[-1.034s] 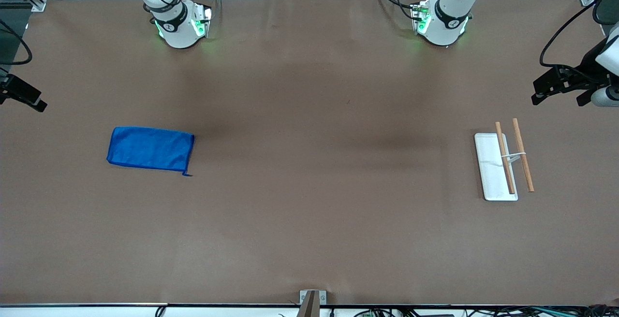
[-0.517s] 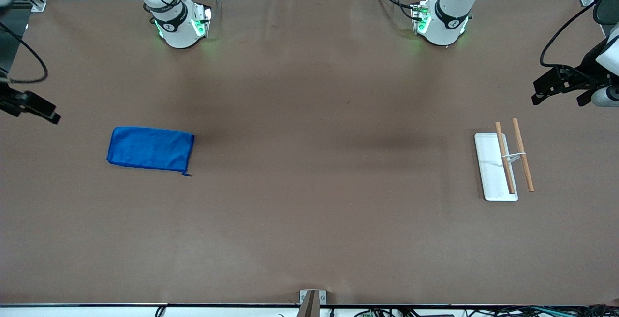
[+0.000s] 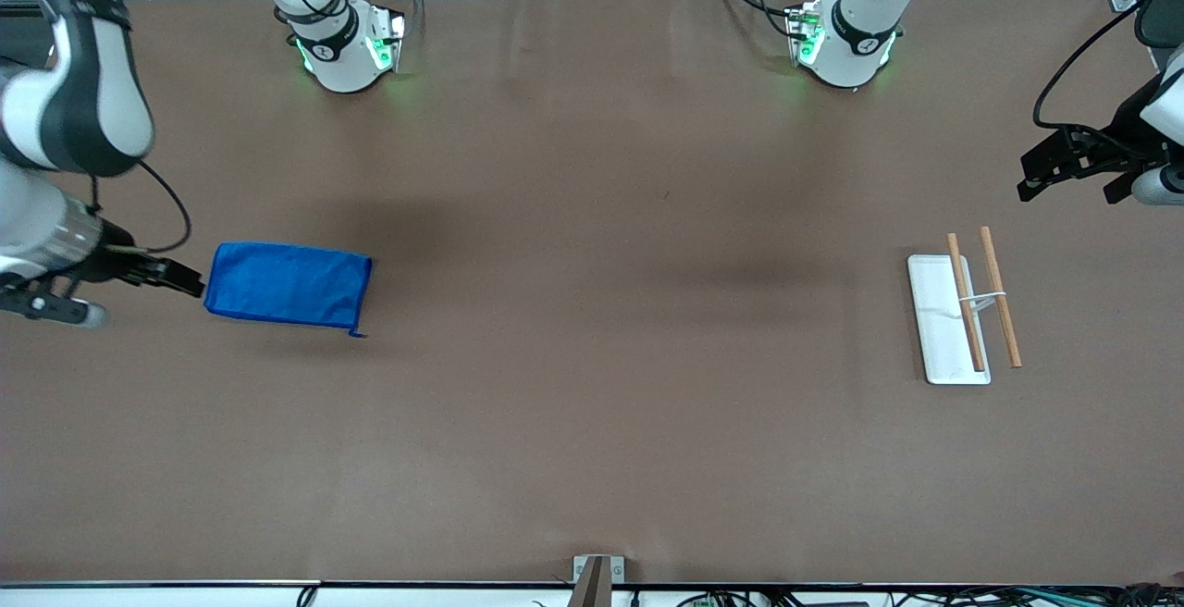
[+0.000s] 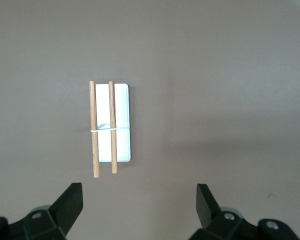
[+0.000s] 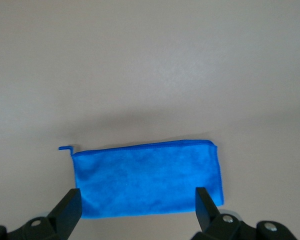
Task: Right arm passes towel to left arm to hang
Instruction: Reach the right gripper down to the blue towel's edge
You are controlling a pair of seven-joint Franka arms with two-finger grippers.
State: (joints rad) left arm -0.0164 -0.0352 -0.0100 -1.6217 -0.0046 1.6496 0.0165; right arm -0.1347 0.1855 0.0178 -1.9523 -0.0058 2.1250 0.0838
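Now, with the towel (image 3: 288, 285) flat on the table (image 3: 592, 422) toward the right arm's end, we risk our spread right hand (image 5: 137, 207) pinching one layer; our spread left hand (image 4: 139, 200) waits above the rack (image 4: 110, 125).

royal-blue towel (image 3: 288, 284), white-based rack (image 3: 943, 329) with tan wooden rods, brown table (image 3: 592, 422)

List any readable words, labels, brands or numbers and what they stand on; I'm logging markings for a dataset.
None can be read.
Towel: plain blue, no tag text.
Rack: blank white base, bare wooden rods.
Arm bases: small round marks, too small to read.
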